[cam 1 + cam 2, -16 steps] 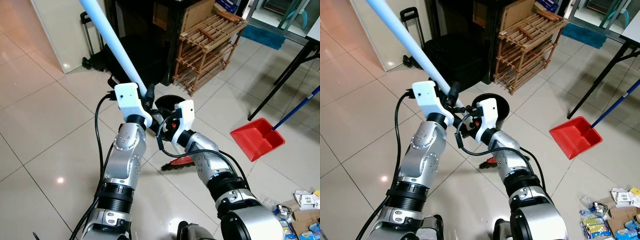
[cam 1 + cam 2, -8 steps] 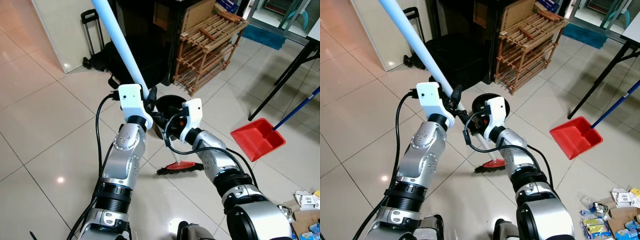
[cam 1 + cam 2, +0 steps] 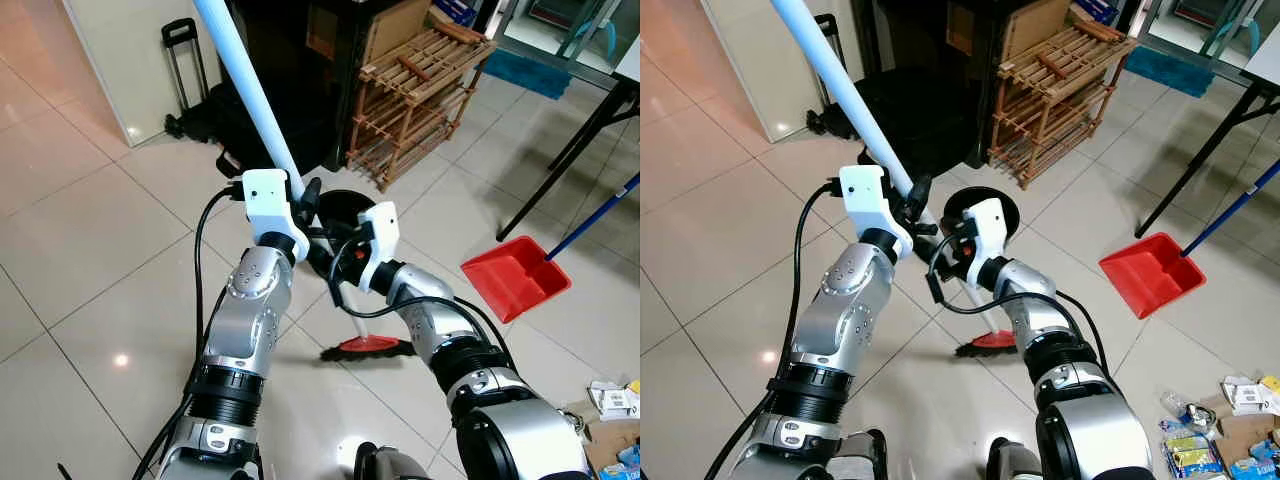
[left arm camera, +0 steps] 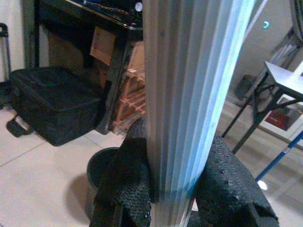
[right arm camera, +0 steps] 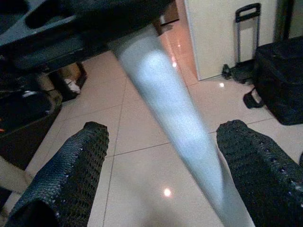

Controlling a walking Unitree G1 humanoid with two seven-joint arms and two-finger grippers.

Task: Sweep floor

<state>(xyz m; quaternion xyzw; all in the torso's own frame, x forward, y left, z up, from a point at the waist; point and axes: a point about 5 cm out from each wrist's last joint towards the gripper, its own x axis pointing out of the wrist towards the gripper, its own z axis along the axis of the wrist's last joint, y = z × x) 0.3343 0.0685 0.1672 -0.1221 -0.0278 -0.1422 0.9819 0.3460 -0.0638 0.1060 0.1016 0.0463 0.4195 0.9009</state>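
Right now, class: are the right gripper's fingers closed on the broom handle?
No: in the right wrist view both fingers stand apart from the broom handle.

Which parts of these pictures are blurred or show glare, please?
Left wrist view: the broom handle is close and soft between the left hand's fingers, the room behind sharper. Right wrist view: the handle is blurred, with a bright patch, and light spots glint on the floor tiles. Head views: sharp, with small ceiling-light reflections on the tiles.
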